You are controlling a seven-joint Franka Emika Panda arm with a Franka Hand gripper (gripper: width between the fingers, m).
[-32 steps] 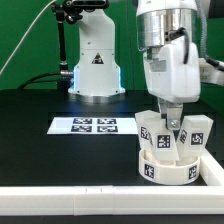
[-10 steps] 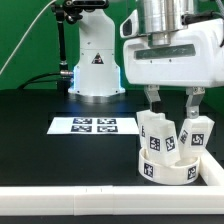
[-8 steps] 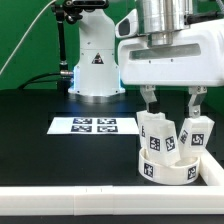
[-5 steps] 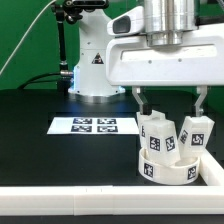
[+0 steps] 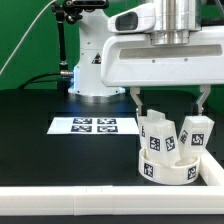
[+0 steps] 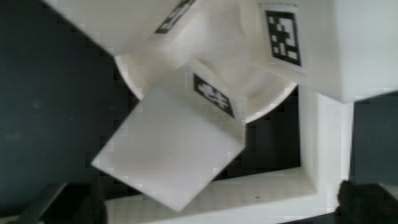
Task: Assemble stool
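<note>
1. One gripper (image 5: 170,100) shows in the exterior view, on the single white arm. Its two grey fingers (image 5: 137,101) stand wide apart with nothing between them: the pincer is open and holds nothing.
2. The gripper hangs above the stool parts, one finger toward the exterior view's left of the legs and the other at the exterior view's right edge. Neither finger touches a part, as far as can be seen.
3. One seat (image 5: 165,167) is there: a low, white, round ring on the black table (image 5: 40,150), near the exterior view's lower right corner. It carries black-and-white square tags on its rim; two of them face the camera.
4. Legs (image 5: 157,135): white tagged blocks stand inside the ring, leaning a little. Two are plain to see, one at the exterior view's left and one at its right (image 5: 195,133); a further piece seems to show between them, but the count beyond two cannot be told.
5. In the wrist view a white leg (image 6: 178,145) with a tag lies slanted across the curved seat rim (image 6: 267,95).
6. One marker board (image 5: 85,125) lies flat on the table, to the exterior view's left of the seat and apart from it, with four tags.
7. One long white rail (image 5: 70,196) runs along the table's near edge, in front of the seat.
</note>
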